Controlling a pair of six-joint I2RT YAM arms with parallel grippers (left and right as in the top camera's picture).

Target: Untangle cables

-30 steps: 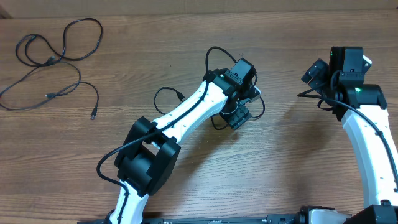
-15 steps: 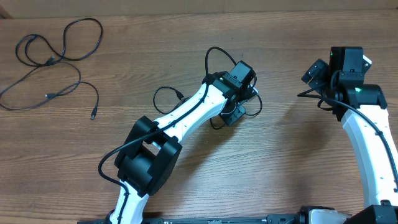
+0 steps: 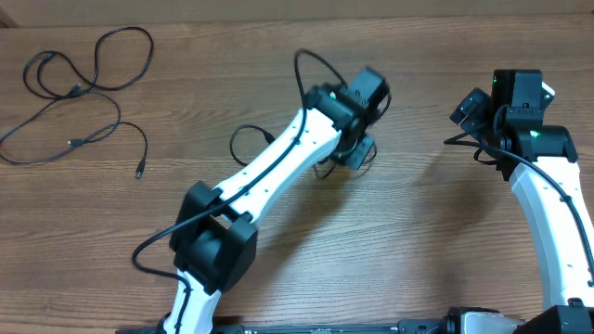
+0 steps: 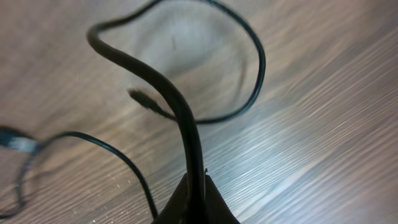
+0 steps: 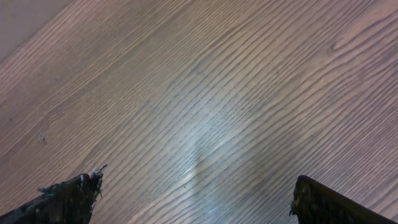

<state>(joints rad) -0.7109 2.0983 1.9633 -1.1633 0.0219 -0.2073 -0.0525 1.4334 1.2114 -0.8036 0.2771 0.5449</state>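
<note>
The left gripper is pinched tight on a thin black cable. The cord rises out of the closed fingertips, bends over to the left and swings round in a wide loop above the wooden table. A small dark plug end pokes out just left of that loop. A second thin strand curves along the left of the wrist view and ends in a pale, blurred tip at the left edge.

From overhead, the left arm reaches from the near left edge to the middle of the table, its gripper over a small dark tangle. A loop of cord lies on the table just left of the forearm.

More loose cables lie in curvy strands at the far left corner, well apart from both arms.

The right gripper is spread wide at the right side of the table, with only bare wood grain between its fingertips
</note>
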